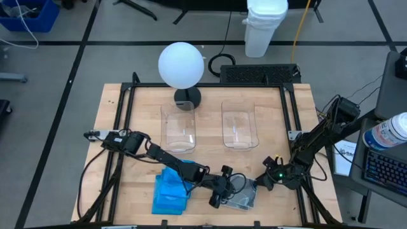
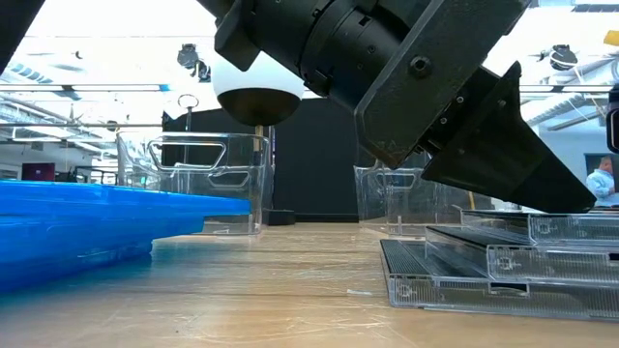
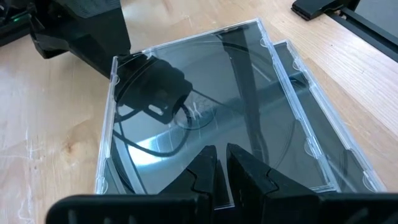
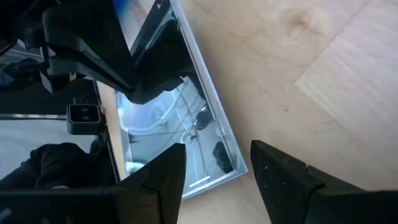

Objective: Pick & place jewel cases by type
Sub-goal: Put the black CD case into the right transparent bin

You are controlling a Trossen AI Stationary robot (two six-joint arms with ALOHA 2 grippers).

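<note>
A stack of clear jewel cases (image 1: 245,198) with discs inside lies flat near the table's front edge, right of the middle. A stack of blue jewel cases (image 1: 170,194) lies flat to its left. My left gripper (image 1: 227,191) reaches in from the left, slanting down, its fingers shut on top of the clear stack (image 3: 205,112). My right gripper (image 1: 262,183) is open at the stack's right side. In the right wrist view a corner of the stack (image 4: 227,165) shows between its fingers (image 4: 177,168). My left gripper rests its shut fingertips (image 2: 571,203) on the flat top face of the uppermost clear case (image 3: 249,146), close to one edge. It comes slanting down from the table's left. The case lies flat on the stack. My right gripper: I cannot tell whether it touches the stack.
Two clear empty tubs (image 1: 180,127) (image 1: 240,124) stand side by side in the middle of the table. Behind them stands a lamp with a white globe (image 1: 181,63). Black frame rails (image 1: 127,127) run along the table's sides. Bare wood lies between the tubs and the cases.
</note>
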